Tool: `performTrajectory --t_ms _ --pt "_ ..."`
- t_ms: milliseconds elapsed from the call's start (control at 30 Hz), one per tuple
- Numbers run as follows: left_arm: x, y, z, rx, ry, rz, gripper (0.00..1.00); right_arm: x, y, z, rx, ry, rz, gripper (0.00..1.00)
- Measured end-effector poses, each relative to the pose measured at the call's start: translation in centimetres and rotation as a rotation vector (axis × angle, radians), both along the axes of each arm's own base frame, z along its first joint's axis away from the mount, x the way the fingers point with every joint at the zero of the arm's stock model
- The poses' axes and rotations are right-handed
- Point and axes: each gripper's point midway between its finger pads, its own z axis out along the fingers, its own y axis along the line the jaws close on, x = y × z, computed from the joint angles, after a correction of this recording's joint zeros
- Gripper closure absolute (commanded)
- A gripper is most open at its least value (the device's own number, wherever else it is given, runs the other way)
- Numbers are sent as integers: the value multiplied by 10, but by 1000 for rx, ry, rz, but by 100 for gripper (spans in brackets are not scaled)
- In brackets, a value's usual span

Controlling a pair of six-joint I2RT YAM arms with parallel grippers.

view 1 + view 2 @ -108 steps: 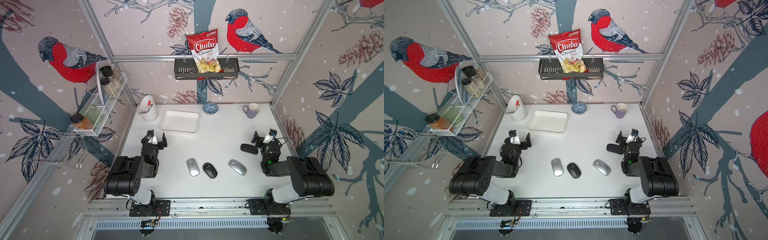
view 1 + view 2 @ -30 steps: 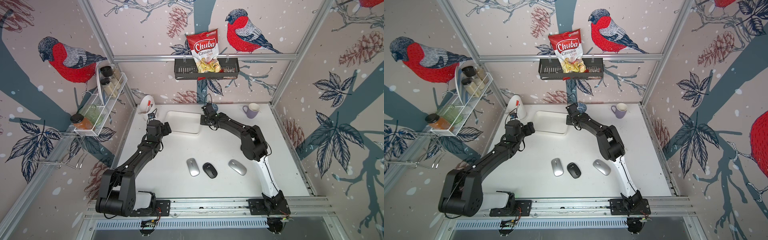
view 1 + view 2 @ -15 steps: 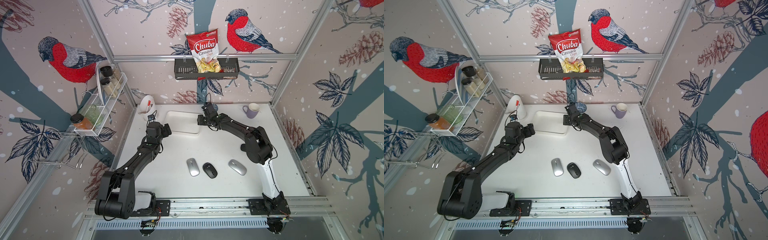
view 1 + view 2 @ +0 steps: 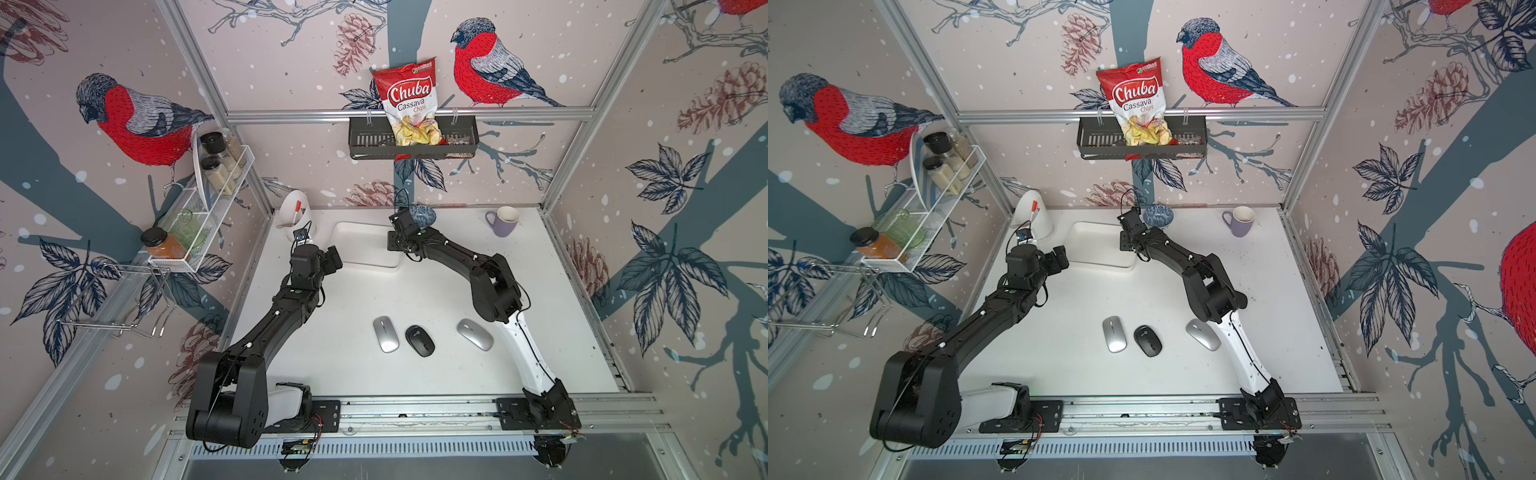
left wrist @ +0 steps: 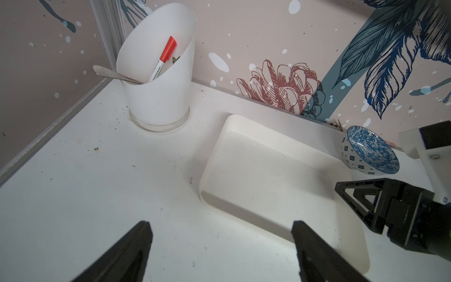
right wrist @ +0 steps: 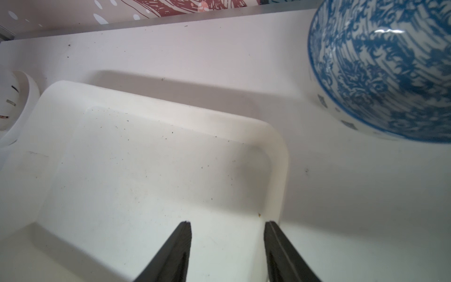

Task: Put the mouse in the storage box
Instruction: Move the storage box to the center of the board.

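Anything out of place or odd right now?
Nothing spilled or broken. One oddity: the shallow white plastic storage box is empty, yet the open left pincer and open right pincer are at it holding nothing, while a silver mouse, black mouse and second silver mouse lie well away from it.

Two robot arms had matte black links with white base segments. Thin black cables looped along them. Tapered black fingers point(image 5: 127, 251) tipped each wrist.

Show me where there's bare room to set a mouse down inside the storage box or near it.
The storage box floor is bare except its edge under the right gripper. Bare table also lies between the box, the utensil holder and the left gripper. It is crowded at the box's corner by the blue bowl.
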Motion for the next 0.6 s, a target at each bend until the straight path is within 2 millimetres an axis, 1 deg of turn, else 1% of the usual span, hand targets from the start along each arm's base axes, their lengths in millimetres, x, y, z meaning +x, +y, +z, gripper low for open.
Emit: performTrajectory --t_ms 133,300,400,467,533,600 --pt "1 0 -4 2 11 0 7 -6 -18 3 -21 1 -43 39" --pt "2 -1 -8 3 22 -2 7 -1 -23 5 -20 -9 -66 32" --pt "3 -1 -7 2 19 -2 7 -1 -27 7 -15 -14 -89 31" --pt "2 0 -7 3 20 0 6 -3 -32 8 -24 -14 -98 25" --pt "2 0 -6 4 15 1 6 -4 -38 8 -32 -13 -112 25" --pt "2 0 -4 3 11 1 6 -4 -42 5 -40 -13 -124 29"
